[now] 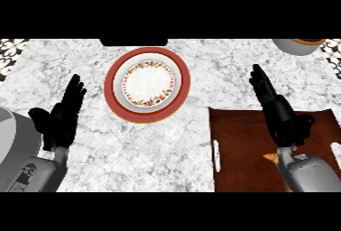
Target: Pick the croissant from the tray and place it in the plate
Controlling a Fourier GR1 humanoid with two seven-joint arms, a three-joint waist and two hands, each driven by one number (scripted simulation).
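A red-rimmed plate [147,84] with a floral white centre lies at the back middle of the marble counter. A brown tray [243,149] sits at the front right. Only a small golden tip of the croissant [270,157] shows on the tray, the rest hidden under my right forearm. My right hand [278,110] stretches forward over the tray's far edge, fingers straight, open and holding nothing. My left hand [61,115] rests open at the left, fingers pointing away, well left of the plate.
A grey bowl [296,45] with something brown inside sits at the back right corner. A dark object [133,42] lies at the counter's back edge behind the plate. Patterned tiles show at both back corners.
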